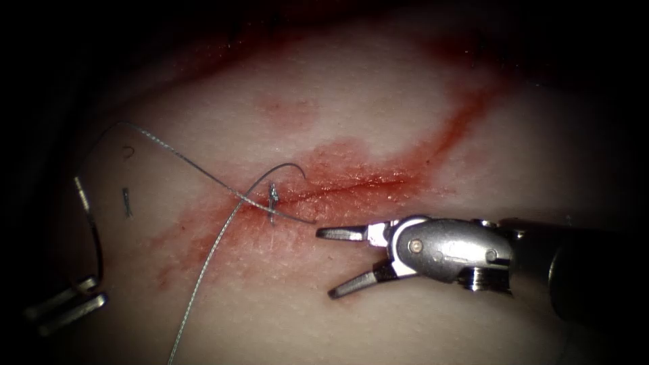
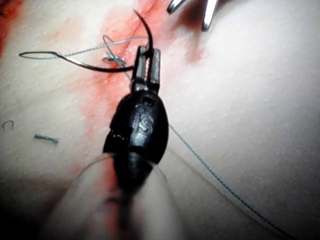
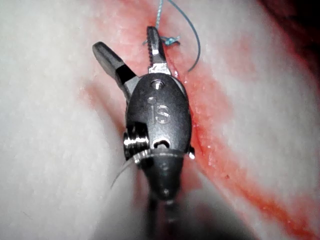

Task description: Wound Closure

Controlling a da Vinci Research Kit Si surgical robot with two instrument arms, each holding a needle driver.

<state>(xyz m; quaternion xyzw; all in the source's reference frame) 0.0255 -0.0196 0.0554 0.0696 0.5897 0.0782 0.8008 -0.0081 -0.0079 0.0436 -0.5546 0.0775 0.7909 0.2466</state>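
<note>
Two tools: my left fingers (image 1: 64, 304) pinch the needle (image 1: 91, 233) near its tip, clear of the tissue (image 1: 378, 115); my right fingers (image 1: 332, 262) spread empty beside the knot (image 1: 272, 197).

Silver right pincer (image 1: 338, 262), round pivot screw, dark shaft.
</note>
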